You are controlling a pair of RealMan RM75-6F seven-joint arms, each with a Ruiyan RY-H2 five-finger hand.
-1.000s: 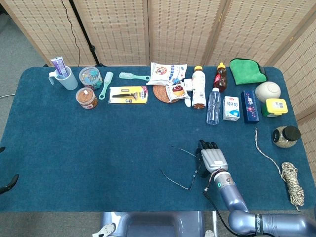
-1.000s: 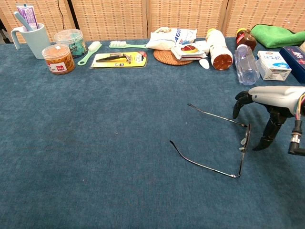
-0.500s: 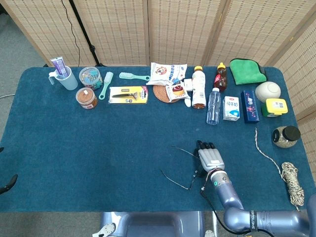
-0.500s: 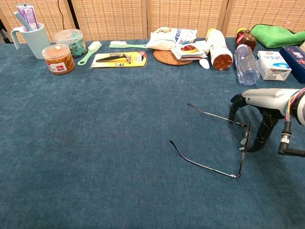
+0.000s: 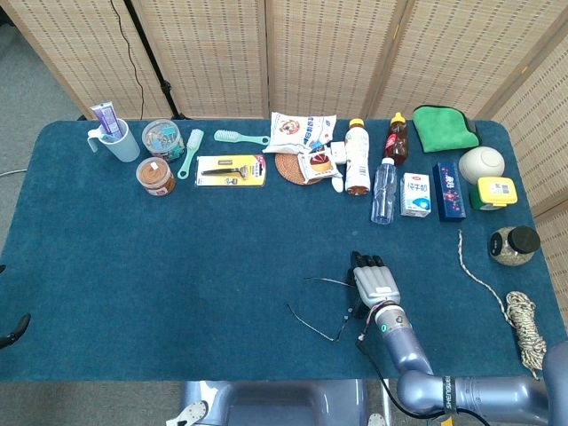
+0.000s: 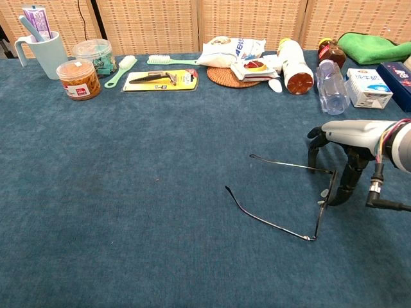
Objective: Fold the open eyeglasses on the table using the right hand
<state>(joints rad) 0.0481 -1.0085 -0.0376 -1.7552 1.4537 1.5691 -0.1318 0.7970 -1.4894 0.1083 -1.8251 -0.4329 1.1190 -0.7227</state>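
Toward the front edge of the table (image 5: 106,266), right of its middle, the open glasses (image 6: 319,204) lie with the lens front running front-to-back and both temples reaching out leftward — away from the right hand (image 6: 350,138). That hand stands arched over the lens front from the right, fingertips (image 6: 313,151) down at the rear temple's hinge and the thumb just beside the frame; whether it actually pinches anything cannot be told. The left hand is far off at the left edge, so the right is the only one near — folding likely means sweeping a temple in toward the lenses.
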